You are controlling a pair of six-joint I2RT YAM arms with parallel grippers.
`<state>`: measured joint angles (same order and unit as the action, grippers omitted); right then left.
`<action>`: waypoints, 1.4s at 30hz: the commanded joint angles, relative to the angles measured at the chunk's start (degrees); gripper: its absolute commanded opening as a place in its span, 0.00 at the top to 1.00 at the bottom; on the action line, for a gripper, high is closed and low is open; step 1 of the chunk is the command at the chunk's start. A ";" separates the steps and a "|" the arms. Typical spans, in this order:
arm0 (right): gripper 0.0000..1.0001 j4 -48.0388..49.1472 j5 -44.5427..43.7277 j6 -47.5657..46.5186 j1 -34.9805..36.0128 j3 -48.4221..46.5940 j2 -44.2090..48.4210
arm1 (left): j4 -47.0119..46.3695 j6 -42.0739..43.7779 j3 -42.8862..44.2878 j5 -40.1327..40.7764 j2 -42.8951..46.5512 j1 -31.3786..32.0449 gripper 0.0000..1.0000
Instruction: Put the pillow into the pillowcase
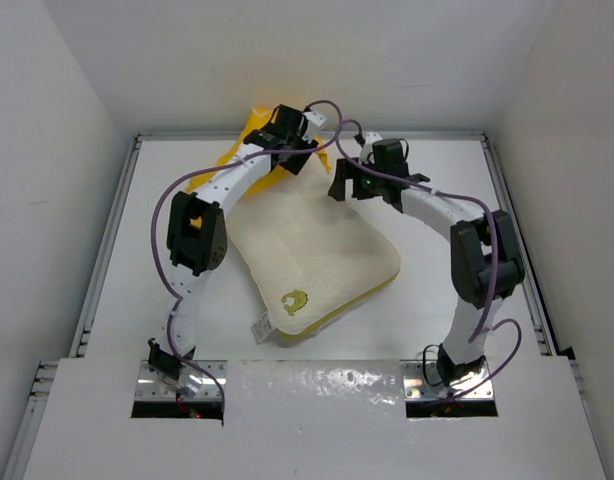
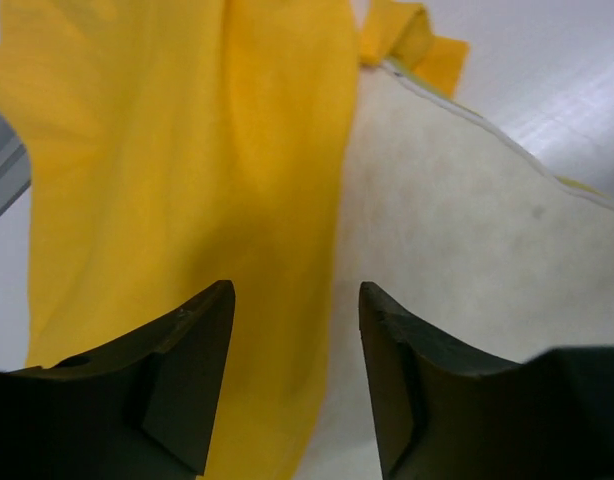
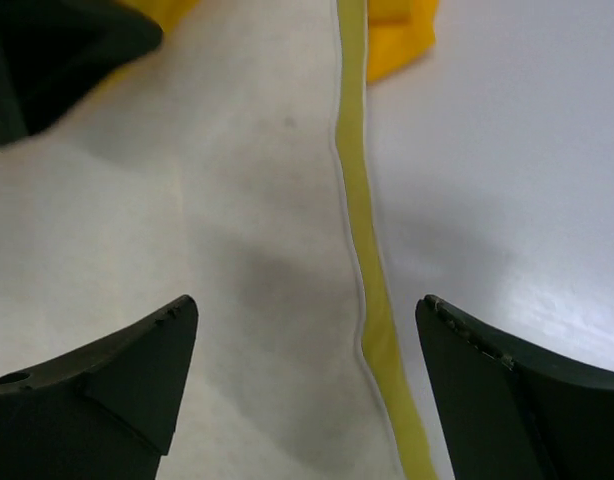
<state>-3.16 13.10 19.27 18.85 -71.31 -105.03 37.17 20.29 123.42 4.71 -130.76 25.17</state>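
The cream-white pillow [image 1: 317,255] lies in the middle of the table, its yellow-green logo [image 1: 295,300] near the front corner. The yellow pillowcase [image 1: 249,132] lies bunched at the pillow's far corner, mostly hidden under my left arm. My left gripper [image 1: 292,152] is open and empty over that corner. In the left wrist view it [image 2: 297,300] hangs over the pillowcase's edge [image 2: 167,150] where that edge lies on the pillow [image 2: 467,230]. My right gripper [image 1: 347,186] is open and empty. In the right wrist view it [image 3: 307,310] straddles the pillow's yellow edge band [image 3: 362,220].
White walls close in the table [image 1: 447,190] at the back and both sides, with metal rails [image 1: 112,230] along the left and right. A white shelf [image 1: 317,420] covers the near edge. A small label [image 1: 262,328] sticks out of the pillow's front edge.
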 commanded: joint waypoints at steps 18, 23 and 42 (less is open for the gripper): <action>0.90 13.35 7.20 20.37 0.75 -16.15 -23.55 | -11.07 -4.56 -2.22 0.48 -4.33 0.41 1.00; 1.00 15.89 7.02 16.95 2.42 -10.79 -17.06 | -7.38 -4.91 2.08 -10.99 -2.66 0.41 1.00; 1.00 32.78 4.11 3.32 7.25 6.88 7.29 | 9.60 2.12 11.14 -40.57 3.49 1.46 1.00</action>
<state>18.44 12.58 25.74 24.88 -63.31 -101.60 45.45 20.78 132.46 -28.67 -131.17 25.04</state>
